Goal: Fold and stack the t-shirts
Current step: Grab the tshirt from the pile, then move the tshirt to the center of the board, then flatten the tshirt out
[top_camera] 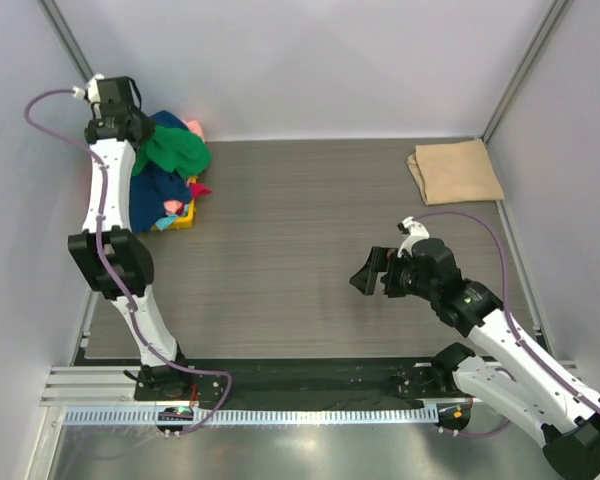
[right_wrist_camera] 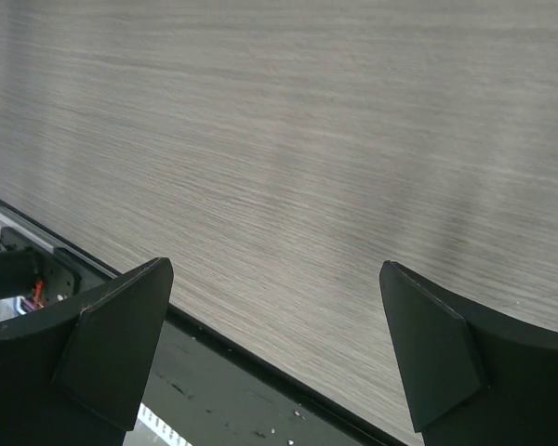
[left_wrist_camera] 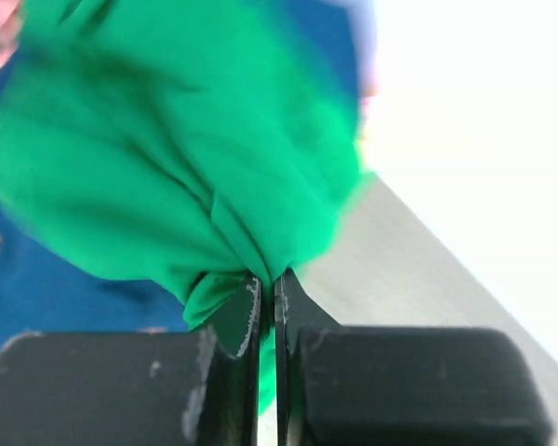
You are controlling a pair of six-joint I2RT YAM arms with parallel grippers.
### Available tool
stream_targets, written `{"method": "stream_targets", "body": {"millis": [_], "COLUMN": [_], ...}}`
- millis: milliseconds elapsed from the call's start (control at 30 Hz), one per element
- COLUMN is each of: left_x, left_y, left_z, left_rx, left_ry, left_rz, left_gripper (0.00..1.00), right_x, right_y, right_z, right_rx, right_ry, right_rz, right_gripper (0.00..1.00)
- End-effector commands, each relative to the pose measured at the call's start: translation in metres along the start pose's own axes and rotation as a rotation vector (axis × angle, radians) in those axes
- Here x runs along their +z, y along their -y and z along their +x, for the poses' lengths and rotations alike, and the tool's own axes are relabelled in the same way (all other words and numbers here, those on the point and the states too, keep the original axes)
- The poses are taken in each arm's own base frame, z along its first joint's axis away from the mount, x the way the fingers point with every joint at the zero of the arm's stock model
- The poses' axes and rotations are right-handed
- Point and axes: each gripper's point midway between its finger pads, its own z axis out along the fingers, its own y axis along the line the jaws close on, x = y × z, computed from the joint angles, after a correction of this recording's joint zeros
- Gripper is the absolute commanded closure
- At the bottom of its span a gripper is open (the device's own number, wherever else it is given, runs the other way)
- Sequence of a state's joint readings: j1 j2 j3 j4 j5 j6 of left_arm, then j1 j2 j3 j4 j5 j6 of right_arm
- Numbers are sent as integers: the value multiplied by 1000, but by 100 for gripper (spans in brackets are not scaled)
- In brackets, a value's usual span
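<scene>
A heap of t-shirts lies at the table's far left corner: a bright green one [top_camera: 175, 148] on top, navy blue [top_camera: 158, 190], salmon pink [top_camera: 194, 128] and red [top_camera: 200, 188] below, in a yellow [top_camera: 183, 217] basket. My left gripper [top_camera: 137, 135] is shut on a fold of the green t-shirt [left_wrist_camera: 167, 149], which bunches between the fingertips [left_wrist_camera: 246, 302]; the navy shirt [left_wrist_camera: 46, 288] shows behind it. A folded tan t-shirt [top_camera: 455, 171] lies at the far right. My right gripper [top_camera: 365, 277] hangs open and empty over the bare table [right_wrist_camera: 288, 139], fingers [right_wrist_camera: 121, 334] wide apart.
The grey wood-grain table [top_camera: 300, 250] is walled by white panels at the back and sides. A black strip and a metal rail [top_camera: 280, 412] run along the near edge by the arm bases; the strip also shows in the right wrist view [right_wrist_camera: 223, 400].
</scene>
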State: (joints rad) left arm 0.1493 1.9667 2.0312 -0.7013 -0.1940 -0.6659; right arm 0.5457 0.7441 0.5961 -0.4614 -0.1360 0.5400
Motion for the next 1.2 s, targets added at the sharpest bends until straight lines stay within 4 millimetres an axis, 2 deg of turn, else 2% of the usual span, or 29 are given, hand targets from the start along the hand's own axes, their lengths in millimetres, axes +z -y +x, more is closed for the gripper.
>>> {"method": "stream_targets", "body": {"millis": [0,67,100,167,233,267,300,367,400,433,467,500,533,567,600,633,667,700,767,800,900,933,1000,1033,1067,1133,1167], "left_x": [-128,-167,-202,-235,-270,-278,-290,-300,-309,-307,-313,-315,-317,-310,-317,-316,-323,-306,-299,-291,-293,-285,-282,-277,-278,-277,-274], "left_y": [89,107,120,135,145,148,157,156,163,158,163,164,159,150,146,141,129,109,94,71,48,36,23,10,6,-4,-14], "left_z": [-71,-78,-88,-80,-66,-57,-39,-5,19,40,77,99,122,150,170,178,176,199,204,213,219,235,250,264,272,284,301], "left_rx": [-20,-15,-18,-1,18,32,67,127,182,219,278,326,369,410,447,456,443,450,402,399,359,369,373,384,394,398,414], "left_ry": [184,207,246,237,212,190,153,62,14,-45,-150,-216,-287,-362,-400,-402,-373,-416,-388,-380,-363,-396,-430,-462,-478,-493,-522], "left_rz": [309,387,451,517,593,616,653,671,700,681,722,746,749,724,727,717,711,650,618,568,558,531,520,500,499,483,465], "left_gripper": [100,100,100,100,100,100,100,100,96,86,72,39,11,0,0,0,0,0,0,0,0,0,6,8,9,12,12], "right_x": [-22,-36,-40,-56,-66,-75,-79,-91,-95,-98,-106,-109,-112,-117,-120,-120,-119,-115,-104,-96,-67,-51,-36,-28,-13,3,19], "right_y": [-28,-38,-37,-41,-29,-28,-24,-11,-7,-4,2,4,6,9,9,10,11,11,15,15,24,26,27,28,31,34,38], "right_z": [-47,-66,-76,-94,-110,-115,-119,-123,-124,-123,-122,-122,-121,-119,-118,-117,-113,-109,-99,-94,-75,-67,-59,-56,-52,-48,-45], "right_rx": [-18,-32,-34,-37,-18,-12,0,39,48,58,84,97,111,127,134,138,141,151,155,158,158,155,145,138,132,124,123], "right_ry": [139,189,220,266,323,334,347,372,377,380,394,399,405,407,414,412,402,387,342,310,203,153,110,88,64,28,-4], "right_rz": [-57,-65,-40,-13,84,109,143,231,252,270,303,313,327,342,337,337,340,335,342,343,377,382,376,371,377,392,407], "right_gripper": [0,0,0,0,0,0,1,0,0,0,0,0,0,0,0,0,0,0,0,0,0,0,0,0,0,0,0]}}
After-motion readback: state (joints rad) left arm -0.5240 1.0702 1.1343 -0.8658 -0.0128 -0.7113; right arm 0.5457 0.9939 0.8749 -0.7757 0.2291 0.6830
